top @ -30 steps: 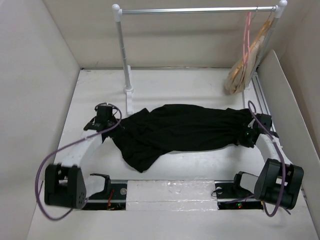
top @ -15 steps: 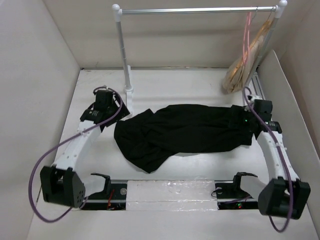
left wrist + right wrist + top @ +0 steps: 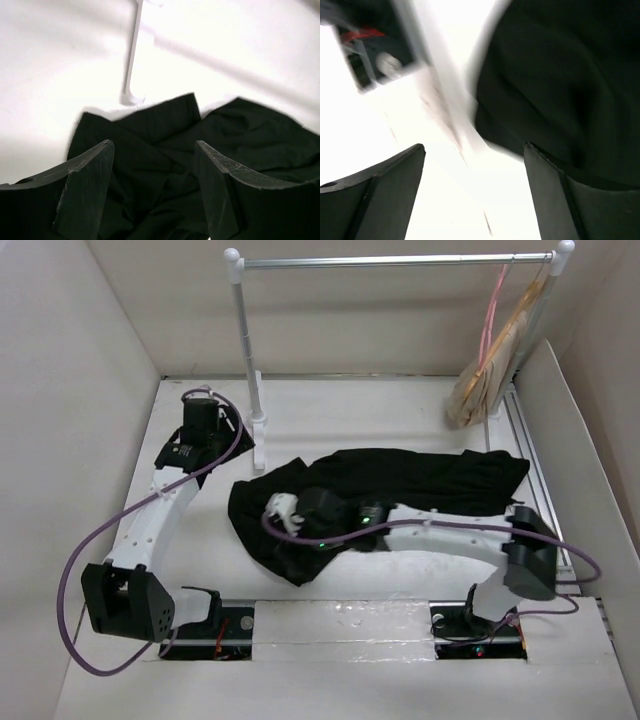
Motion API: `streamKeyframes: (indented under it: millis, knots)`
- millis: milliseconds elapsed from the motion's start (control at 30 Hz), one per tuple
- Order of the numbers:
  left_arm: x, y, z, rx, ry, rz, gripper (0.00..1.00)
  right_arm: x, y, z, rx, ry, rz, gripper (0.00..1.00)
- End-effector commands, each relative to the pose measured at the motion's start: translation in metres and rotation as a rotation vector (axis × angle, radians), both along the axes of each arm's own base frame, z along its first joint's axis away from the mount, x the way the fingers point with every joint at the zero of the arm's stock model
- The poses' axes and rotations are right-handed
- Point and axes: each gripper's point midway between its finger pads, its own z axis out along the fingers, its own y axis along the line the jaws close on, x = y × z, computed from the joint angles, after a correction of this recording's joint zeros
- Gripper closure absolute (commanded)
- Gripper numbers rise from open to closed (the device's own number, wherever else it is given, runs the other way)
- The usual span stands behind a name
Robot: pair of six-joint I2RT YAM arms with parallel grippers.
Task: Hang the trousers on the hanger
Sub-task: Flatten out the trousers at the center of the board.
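Now left tool and right tool gape near trousers.

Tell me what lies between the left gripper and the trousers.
Top view: only bare table separates the left gripper from the trousers; the rack foot stands beside.

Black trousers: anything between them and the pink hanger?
A beige garment, in the top view. The black fabric trousers lie on the table; the thin pink plastic hanger hangs at the rail's right end beside tan hangers. The right arm lies across the trousers.
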Motion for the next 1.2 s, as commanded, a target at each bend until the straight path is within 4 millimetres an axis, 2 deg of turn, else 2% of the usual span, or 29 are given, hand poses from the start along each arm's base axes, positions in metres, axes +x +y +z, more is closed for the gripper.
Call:
streamKeyframes:
  millis: [0, 33, 100, 133, 167, 200, 367, 400, 433, 467, 500, 533, 567, 600, 667, 700, 733, 767, 800, 867, 933, 967, 1000, 1033, 1067, 1100, 1167]
  knots:
    - [0.004, 0.009, 0.051, -0.005, -0.141, 0.015, 0.39, -0.008, 0.051, 0.014, 0.018, -0.138, 0.084, 0.14]
    - [0.002, 0.009, 0.051, -0.003, -0.138, 0.014, 0.39, -0.006, 0.062, 0.001, -0.015, -0.142, 0.086, 0.14]
    - [0.0, 0.01, 0.052, -0.005, -0.14, 0.019, 0.39, 0.0, 0.066, -0.014, -0.042, -0.145, 0.05, 0.18]
    - [-0.001, 0.01, 0.052, -0.007, -0.142, 0.02, 0.4, 0.006, 0.062, -0.027, -0.069, -0.162, 0.024, 0.19]
    - [-0.003, 0.011, 0.048, -0.006, -0.134, 0.023, 0.4, 0.009, 0.064, -0.031, -0.059, -0.172, 0.001, 0.22]
    - [-0.005, 0.012, 0.049, -0.002, -0.14, 0.029, 0.4, 0.02, 0.061, -0.036, -0.069, -0.189, -0.052, 0.32]
    - [-0.01, 0.016, 0.037, 0.017, -0.115, 0.038, 0.41, 0.034, 0.05, -0.074, -0.158, -0.204, -0.099, 0.41]
    - [-0.011, 0.015, 0.035, 0.015, -0.107, 0.033, 0.41, 0.034, 0.049, -0.076, -0.17, -0.224, -0.111, 0.63]
    - [-0.011, 0.015, 0.033, 0.014, -0.104, 0.031, 0.42, 0.037, 0.048, -0.076, -0.176, -0.235, -0.12, 0.73]
    - [-0.013, 0.015, 0.028, 0.014, -0.093, 0.028, 0.42, 0.034, 0.047, -0.077, -0.183, -0.253, -0.122, 0.91]
    - [-0.013, 0.014, 0.027, 0.011, -0.091, 0.027, 0.42, 0.028, 0.048, -0.072, -0.172, -0.258, -0.114, 1.0]
    - [-0.014, 0.014, 0.025, 0.01, -0.088, 0.025, 0.42, 0.028, 0.047, -0.068, -0.164, -0.259, -0.116, 1.0]
    - [-0.015, 0.014, 0.022, 0.017, -0.08, 0.022, 0.42, 0.015, 0.046, -0.064, -0.169, -0.257, -0.088, 1.0]
    - [-0.016, 0.015, 0.021, 0.025, -0.077, 0.019, 0.43, 0.006, 0.043, -0.044, -0.132, -0.258, -0.063, 1.0]
    - [-0.018, 0.016, 0.019, 0.039, -0.072, 0.011, 0.43, -0.019, 0.036, -0.022, -0.093, -0.26, 0.005, 1.0]
    - [-0.019, 0.018, 0.017, 0.05, -0.068, 0.011, 0.43, -0.048, 0.032, -0.013, -0.07, -0.236, 0.09, 1.0]
    - [-0.02, 0.019, 0.014, 0.059, -0.055, 0.007, 0.43, -0.066, 0.019, 0.004, -0.032, -0.214, 0.134, 1.0]
    - [-0.02, 0.019, 0.015, 0.067, -0.055, 0.002, 0.43, -0.082, -0.001, 0.0, -0.073, -0.177, 0.173, 1.0]
    - [-0.02, 0.02, 0.013, 0.08, -0.049, -0.01, 0.43, -0.113, -0.012, 0.001, -0.067, -0.092, 0.253, 1.0]
    - [-0.02, 0.022, 0.011, 0.098, -0.041, -0.014, 0.43, -0.145, -0.056, -0.009, -0.122, -0.002, 0.33, 1.0]
    - [-0.017, 0.026, 0.011, 0.124, -0.044, -0.006, 0.42, -0.162, -0.085, -0.016, -0.179, 0.066, 0.324, 1.0]
    - [-0.017, 0.024, 0.008, 0.133, -0.041, -0.011, 0.42, -0.165, -0.105, -0.023, -0.216, 0.087, 0.325, 1.0]
    - [-0.015, 0.024, 0.004, 0.139, -0.03, -0.016, 0.42, -0.162, -0.112, -0.025, -0.23, 0.086, 0.297, 1.0]
    - [-0.016, 0.017, -0.001, 0.144, -0.015, -0.041, 0.42, -0.152, -0.117, -0.027, -0.252, 0.062, 0.252, 0.91]
    - [-0.017, 0.012, -0.005, 0.148, -0.002, -0.056, 0.42, -0.144, -0.12, -0.026, -0.268, 0.048, 0.215, 0.72]
    - [-0.018, 0.003, -0.016, 0.158, 0.035, -0.083, 0.41, -0.139, -0.117, -0.026, -0.262, 0.038, 0.206, 0.38]
    - [-0.025, -0.003, -0.036, 0.133, 0.095, -0.082, 0.4, -0.124, -0.111, -0.021, -0.259, 0.022, 0.165, 0.16]
